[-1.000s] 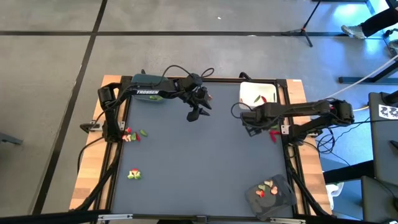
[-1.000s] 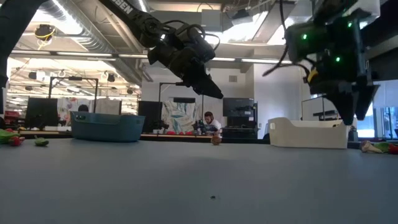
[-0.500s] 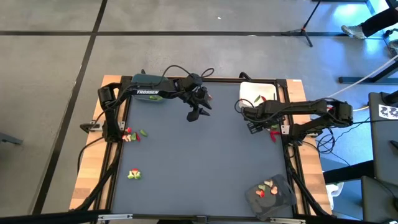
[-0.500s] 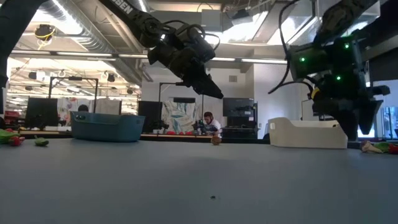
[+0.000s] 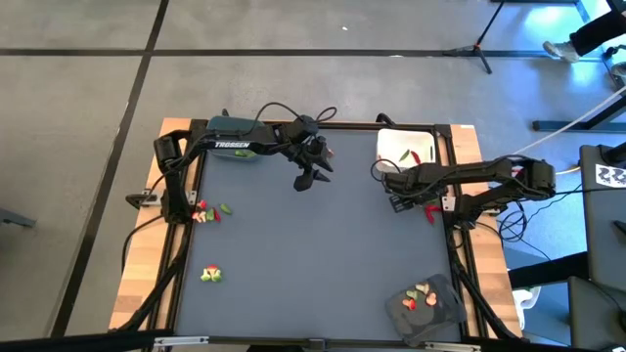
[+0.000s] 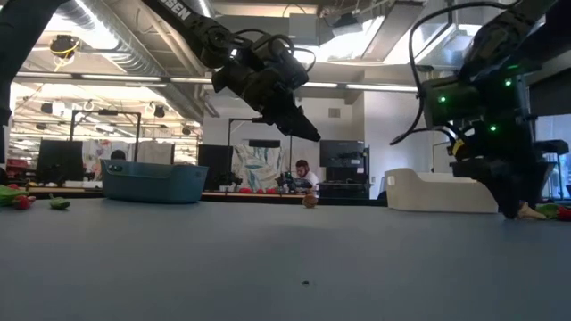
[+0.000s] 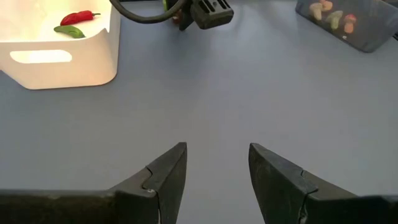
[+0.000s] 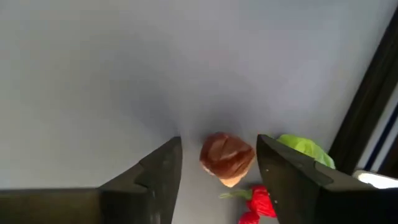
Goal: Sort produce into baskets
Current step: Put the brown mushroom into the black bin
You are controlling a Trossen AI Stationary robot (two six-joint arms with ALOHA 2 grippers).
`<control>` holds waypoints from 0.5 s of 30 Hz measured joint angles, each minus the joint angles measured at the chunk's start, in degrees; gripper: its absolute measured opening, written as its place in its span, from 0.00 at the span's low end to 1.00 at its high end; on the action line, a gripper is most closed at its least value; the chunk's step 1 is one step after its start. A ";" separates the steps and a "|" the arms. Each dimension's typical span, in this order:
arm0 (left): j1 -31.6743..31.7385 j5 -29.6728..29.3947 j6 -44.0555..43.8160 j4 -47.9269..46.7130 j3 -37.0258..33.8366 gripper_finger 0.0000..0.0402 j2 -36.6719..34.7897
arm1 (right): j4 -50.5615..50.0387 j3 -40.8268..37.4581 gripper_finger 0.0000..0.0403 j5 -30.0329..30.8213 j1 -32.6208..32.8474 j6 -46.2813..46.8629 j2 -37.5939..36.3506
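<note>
While my left hand (image 5: 313,182) hangs idle above the far middle of the table (image 5: 323,254), fingers spread with nothing between them, my right hand (image 8: 217,165) is the one at work. It is low over the table's right edge, just in front of the white tub (image 5: 406,147), and its two fingers (image 8: 158,171) stand apart on either side of a small brown piece of produce (image 8: 227,158) without touching it.

What the next move turns on, as I judge it, is this: the brown piece lies straight ahead of my right hand, centred in the gap between the fingers. It looks roundish, so I see no long axis to line up with. It is far nearer my right arm than my left, which is well apart across the table.

Just beside the brown piece, toward the table's right edge, lie a green leafy piece (image 8: 305,149) and a red one (image 8: 261,202), close enough that a careless close could catch them too.

Other produce waits elsewhere: a red pepper (image 7: 78,17) and a green piece (image 7: 73,32) already lie in the white tub, several pieces are in the dark tray (image 5: 425,303) at the near right corner, and two small clusters (image 5: 207,211) lie along the left side, near the blue-grey tub (image 6: 153,182).
</note>
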 joint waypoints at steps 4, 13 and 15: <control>0.00 0.00 0.00 0.00 0.00 0.42 0.00 | 0.59 -0.47 0.41 -0.02 0.08 -0.08 -0.08; 0.00 0.00 0.02 -0.02 0.00 0.42 0.00 | 1.25 -0.58 0.19 -0.72 0.17 -1.68 -0.01; 0.00 0.00 0.02 0.00 0.00 0.42 0.00 | 0.87 -0.34 0.16 -1.03 0.14 -2.80 0.05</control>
